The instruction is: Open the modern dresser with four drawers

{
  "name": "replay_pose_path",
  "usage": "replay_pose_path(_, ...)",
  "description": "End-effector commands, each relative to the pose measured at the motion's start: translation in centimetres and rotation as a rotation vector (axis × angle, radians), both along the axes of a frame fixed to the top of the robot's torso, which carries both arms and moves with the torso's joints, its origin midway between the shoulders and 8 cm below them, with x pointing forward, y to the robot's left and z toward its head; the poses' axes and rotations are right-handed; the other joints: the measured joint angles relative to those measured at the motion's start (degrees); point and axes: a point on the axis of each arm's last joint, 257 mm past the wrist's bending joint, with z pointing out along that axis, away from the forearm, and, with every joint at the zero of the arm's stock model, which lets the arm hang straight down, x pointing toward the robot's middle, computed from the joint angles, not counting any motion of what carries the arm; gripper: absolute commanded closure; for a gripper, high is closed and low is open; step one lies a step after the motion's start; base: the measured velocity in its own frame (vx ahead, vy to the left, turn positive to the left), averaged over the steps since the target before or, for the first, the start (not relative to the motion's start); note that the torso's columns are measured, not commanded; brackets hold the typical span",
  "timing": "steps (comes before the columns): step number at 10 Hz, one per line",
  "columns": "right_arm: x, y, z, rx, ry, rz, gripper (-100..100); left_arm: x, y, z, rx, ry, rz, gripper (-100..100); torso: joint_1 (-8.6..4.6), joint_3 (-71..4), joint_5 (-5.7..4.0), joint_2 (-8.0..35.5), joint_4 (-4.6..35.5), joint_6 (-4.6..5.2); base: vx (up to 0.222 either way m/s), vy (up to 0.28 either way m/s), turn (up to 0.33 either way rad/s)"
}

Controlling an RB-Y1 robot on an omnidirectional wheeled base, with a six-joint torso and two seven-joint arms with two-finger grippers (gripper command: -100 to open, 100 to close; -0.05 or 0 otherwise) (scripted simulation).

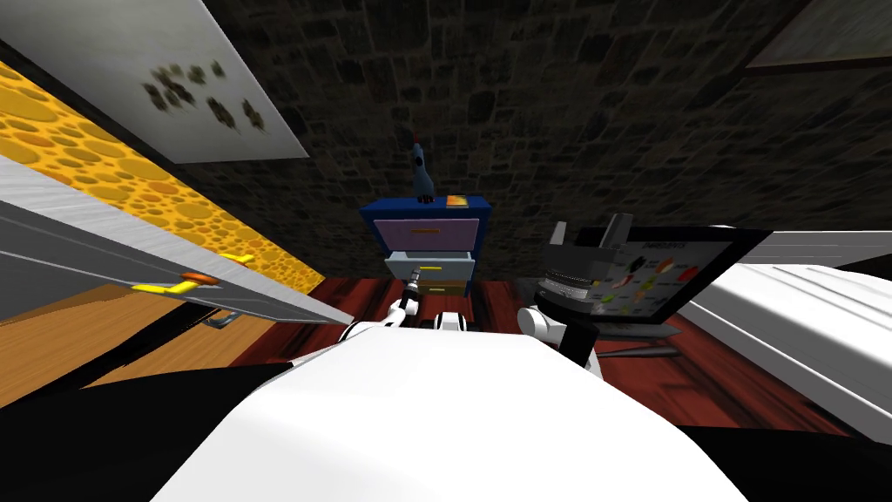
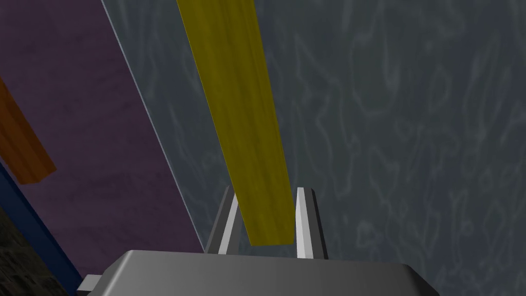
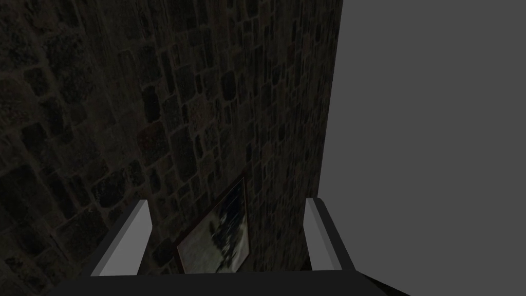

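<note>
My left jaws are drawn in narrow around the yellow handle (image 2: 241,113), one finger (image 2: 304,226) on each side. They grip close to the bar's end rather than its middle. I can't quite tell whether both fingers press the bar, as a sliver of gap seems to show on one side. My right jaws stand wide and hold nothing, raised off to my right beside a dark screen (image 1: 662,274).

The handle sits on the grey drawer (image 2: 400,128), second from the top of the blue dresser (image 1: 383,209), which stands against the stone wall straight ahead. The purple drawer (image 2: 77,103) with its orange handle (image 2: 23,149) lies above it.

The step in hand is the pull. I judge it best to firm the grip first, then draw straight back along the drawer's run with the wrist level, since an off-centre hold could skew the drawer or slip off the bar's end. I would go gently, because a tall dark object (image 1: 421,174) stands on top of the dresser.
</note>
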Motion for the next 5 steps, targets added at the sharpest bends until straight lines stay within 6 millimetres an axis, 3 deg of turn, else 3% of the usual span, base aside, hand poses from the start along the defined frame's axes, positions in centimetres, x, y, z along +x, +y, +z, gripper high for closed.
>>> replay_pose_path(1, 0.0, 0.0, 0.0, 0.000, 0.000, 0.000, 0, 0.1, -0.1, 0.0, 0.002, 0.002, -0.004, 100, 0.05, 0.1, 0.02, 0.1, 0.0, -0.02, -0.183, -0.009, 0.026)
replay_pose_path(3, 0.0, 0.0, 0.0, 0.000, 0.000, 0.000, 0, 0.3, -0.2, 0.1, 0.003, 0.004, -0.008, 100, -0.04, 0.2, 0.03, 0.3, 0.0, -0.04, -0.181, -0.005, 0.034)
replay_pose_path(4, 0.0, 0.0, 0.0, 0.000, 0.000, 0.000, 0, 1.9, -1.6, 1.2, 0.002, -0.002, -0.013, -100, 0.09, 0.2, 0.04, 0.3, 0.0, -0.08, -0.130, 0.054, 0.052)
replay_pose_path(5, 0.0, 0.0, 0.0, 0.000, 0.000, 0.000, 0, 1.9, -1.6, 1.2, 0.002, -0.002, -0.013, -100, 0.17, 0.0, 0.08, 0.1, -0.1, -0.01, -0.053, 0.038, 0.013)
